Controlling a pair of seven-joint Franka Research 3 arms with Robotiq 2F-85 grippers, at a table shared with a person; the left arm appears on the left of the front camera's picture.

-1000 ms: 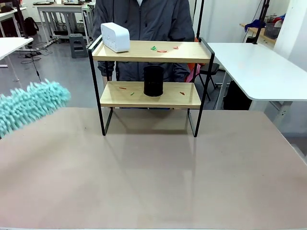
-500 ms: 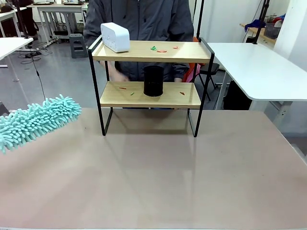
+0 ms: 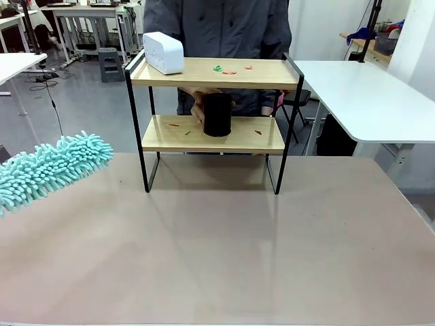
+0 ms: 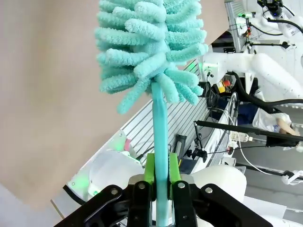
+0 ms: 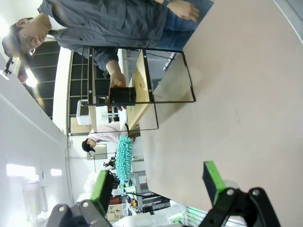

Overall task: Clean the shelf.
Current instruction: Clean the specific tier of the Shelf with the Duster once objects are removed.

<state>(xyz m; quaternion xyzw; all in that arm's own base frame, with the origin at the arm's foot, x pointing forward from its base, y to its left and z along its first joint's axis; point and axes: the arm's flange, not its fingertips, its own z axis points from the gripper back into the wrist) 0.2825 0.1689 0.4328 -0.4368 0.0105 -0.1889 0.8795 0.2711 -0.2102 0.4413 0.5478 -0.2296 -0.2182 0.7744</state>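
Small two-tier shelf of light wooden boards in a thin black metal frame (image 3: 204,71), at the far middle of the tan table (image 3: 217,258); coloured scraps (image 3: 217,68) on both boards. New within the last half-second: person's hand (image 3: 199,105) wrapped around the black cylinder (image 3: 217,115) on the lower board, probably clearing it for dusting. Fluffy teal duster (image 3: 51,170) well left of the shelf, handle clamped in the left gripper (image 4: 161,170). Right gripper (image 5: 157,182) spread wide, empty.

Upright two-tier shelf (image 3: 212,73), scraps on both boards
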